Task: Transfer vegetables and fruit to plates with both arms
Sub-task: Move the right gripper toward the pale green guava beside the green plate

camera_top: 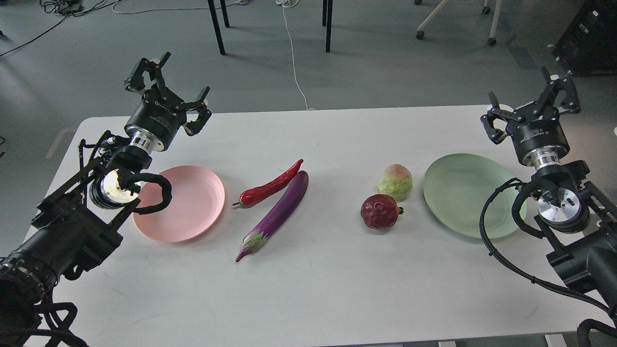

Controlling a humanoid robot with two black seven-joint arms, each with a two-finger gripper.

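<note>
Left end effector (168,91): black claw fingers spread wide apart, nothing held, raised over the far left edge of the white surface (328,289), beyond the round pale pink matte plate (193,202). Right end effector (532,103): fingers likewise spread wide, nothing held, raised at the far right edge, beyond the round pale mint green plate with faint ridges (462,193). Neither end effector is seen touching any object.

Both plates are bare. Between them, on the surface: the curved shiny red chili pepper with green stem (270,187) lies just beside the long slim glossy purple eggplant (277,214), the two nearly parallel; contact between them cannot be settled. Further right, the pale green fruit blushed pink on top (395,181) sits just behind the round dark red pomegranate with small crown (381,211), both near the green plate's left rim.

Hidden or cut off: the pink plate's left edge is covered by the left wrist and its black cable loop; the green plate's near right rim is crossed by the right arm's cable. Both arms run out of view at the lower corners.

Room: grey floor, loose cables, black legs and a white wheeled base at the top.
</note>
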